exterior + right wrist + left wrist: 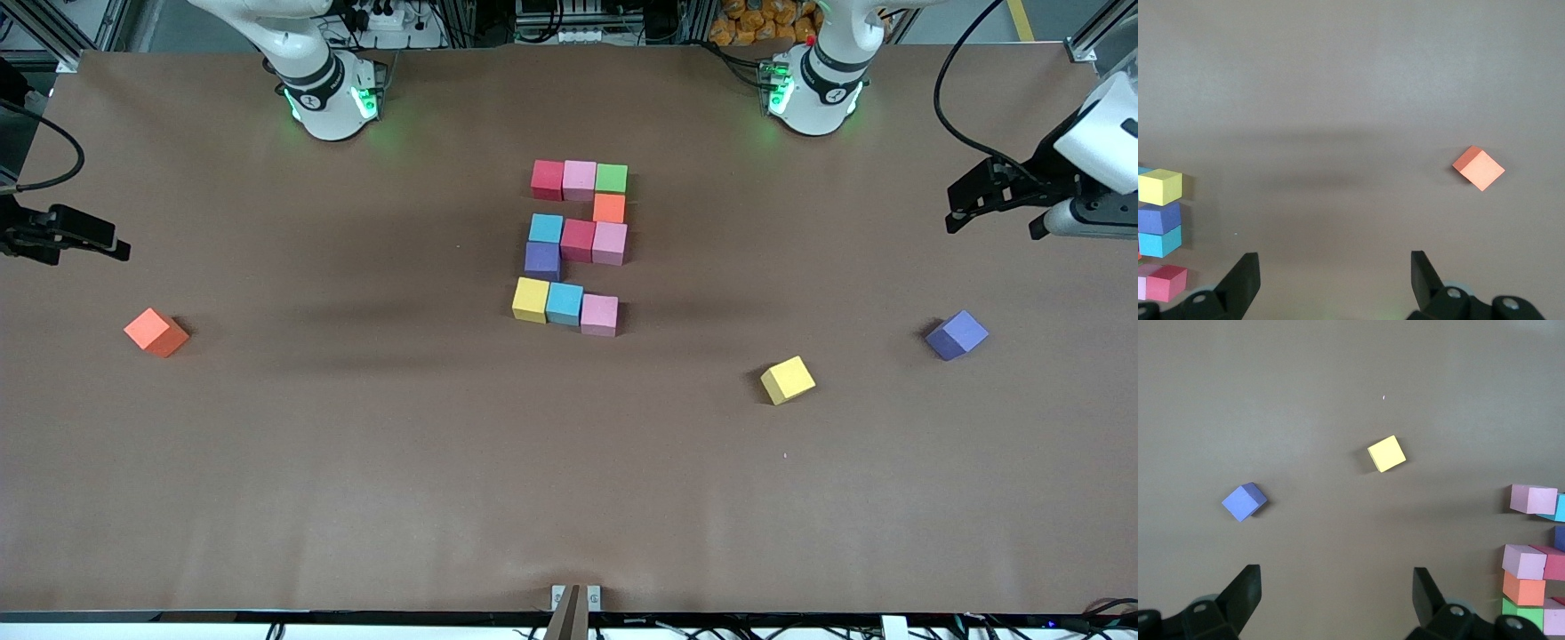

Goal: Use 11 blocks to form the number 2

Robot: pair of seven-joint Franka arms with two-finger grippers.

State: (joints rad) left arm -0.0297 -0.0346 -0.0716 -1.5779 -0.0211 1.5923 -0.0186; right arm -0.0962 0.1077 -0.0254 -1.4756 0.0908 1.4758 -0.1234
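Multicoloured foam-cube digit 2 [576, 246] complete mid-worktop. Left tool [1337, 595] and right tool [1335, 275], jaws apart, parked at 3 and 9 o'clock, presumably clearing the digit.

The blocks [578, 249] look like matt foam, soft-edged and without shine. The bench [356, 462] wears a smooth, matt brown covering like paper. Both arms' shells are glossy white plastic; the claws' fingers [1245, 590] are matt black.
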